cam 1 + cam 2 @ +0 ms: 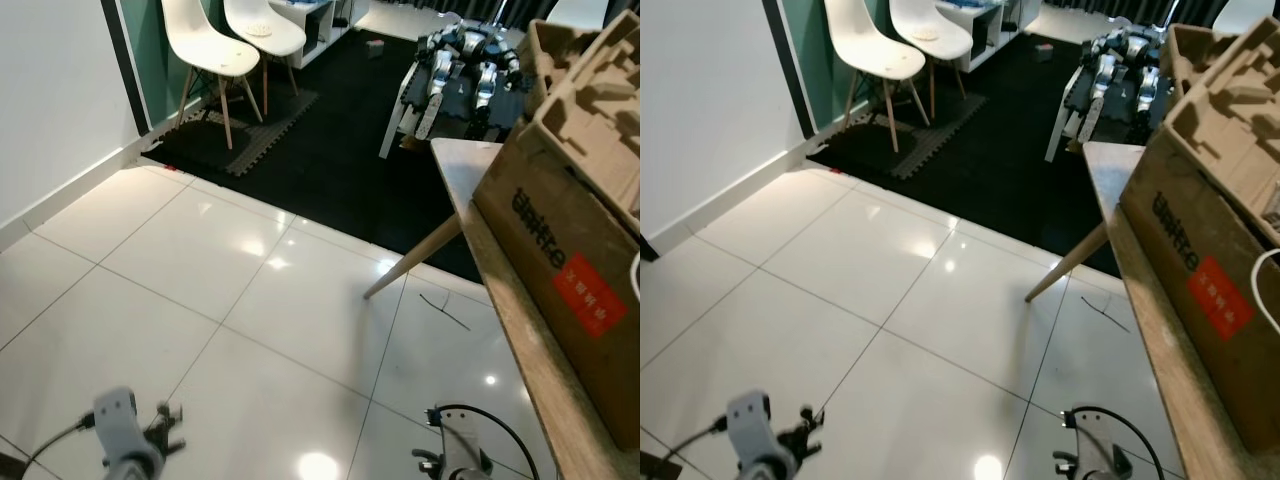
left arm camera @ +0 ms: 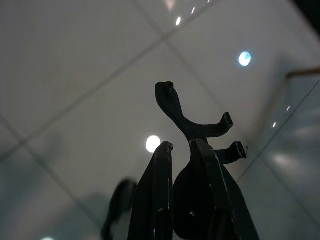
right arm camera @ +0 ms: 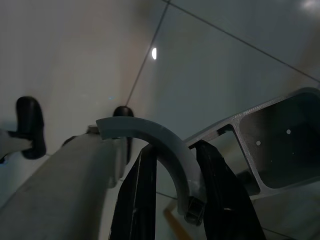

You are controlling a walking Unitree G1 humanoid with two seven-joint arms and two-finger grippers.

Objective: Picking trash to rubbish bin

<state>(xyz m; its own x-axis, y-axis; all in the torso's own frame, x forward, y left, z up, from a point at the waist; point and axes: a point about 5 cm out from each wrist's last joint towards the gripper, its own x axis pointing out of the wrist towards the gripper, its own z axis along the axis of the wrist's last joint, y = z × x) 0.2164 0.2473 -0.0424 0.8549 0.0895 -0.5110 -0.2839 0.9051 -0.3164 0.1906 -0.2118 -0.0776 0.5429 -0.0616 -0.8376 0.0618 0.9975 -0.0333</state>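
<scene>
1. The left gripper (image 2: 182,145) hangs low over the floor. Its fingers are nearly closed, pinching a black forked scrap (image 2: 175,107) by its stem. The right gripper (image 3: 176,150) is low too, fingers squeezed in on a grey curved strip (image 3: 145,127). So the trash is in the grippers, one bit each. I can't tell where the bin is.
2. Biggest thing is the white tiled floor (image 1: 200,290), glossy with lamp glare. A black mat (image 1: 330,150) lies further off.
3. A wooden table (image 1: 520,330) runs along the robot's right, with a cardboard box (image 1: 570,270) sitting on it.
4. Another robot (image 1: 465,60) is laid out on a stand at the back.
5. White chairs are at the far left, the near one (image 1: 205,45) just beside the far one (image 1: 265,30).
6. Handling, my guess: both scraps look like thin, stiff plastic. They'd be very light, a bit slick and easy to twist loose. The black one is best held on its thick stem, not the skinny prongs. The strip is best held mid-arc, flat between the pads. Nothing looks fragile.
7. Count: two grippers, two bits of trash, two chairs, one table, one box, one mat, one other robot.
</scene>
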